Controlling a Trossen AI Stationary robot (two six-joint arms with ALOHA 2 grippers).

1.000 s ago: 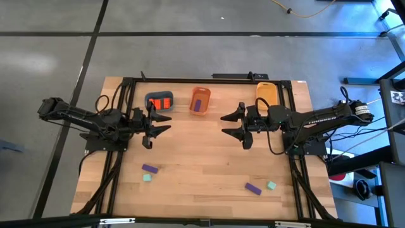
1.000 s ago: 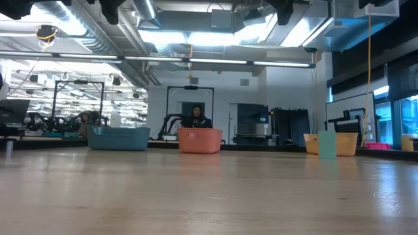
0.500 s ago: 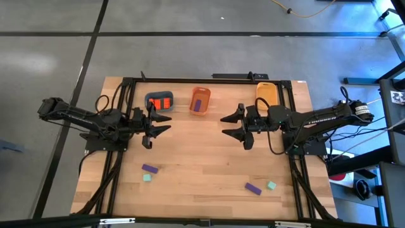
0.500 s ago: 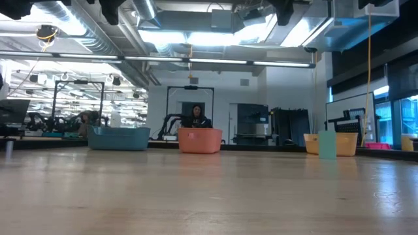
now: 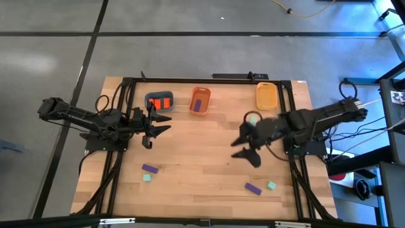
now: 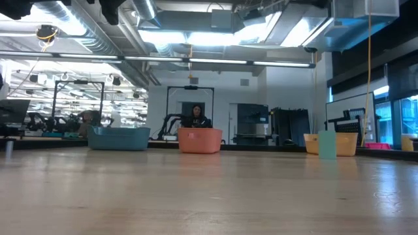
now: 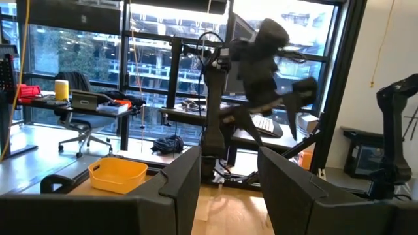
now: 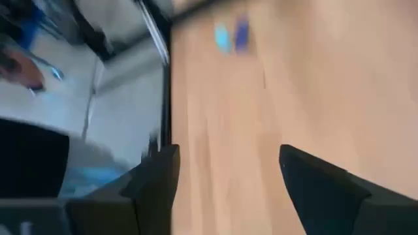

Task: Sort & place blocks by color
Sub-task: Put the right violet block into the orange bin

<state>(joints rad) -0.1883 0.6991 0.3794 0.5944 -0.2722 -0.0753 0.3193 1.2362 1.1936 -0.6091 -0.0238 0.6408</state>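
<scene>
1. Waiting beside the blue-grey tray (image 5: 159, 101), your left claw (image 5: 159, 121) stood part-spread and held nothing; two orange-red bricks (image 5: 162, 102) lay in that tray.
2. Loose near the front left of the table (image 5: 202, 164) were a purple brick (image 5: 149, 168) and a mint cube (image 5: 147, 178).
3. Your right claw (image 5: 245, 148) hung spread and empty, angled toward the front left.
4. Its likely targets, another purple brick (image 5: 253, 188) and mint cube (image 5: 271, 185), lay at the front right; you needed to descend and straddle one.
</scene>
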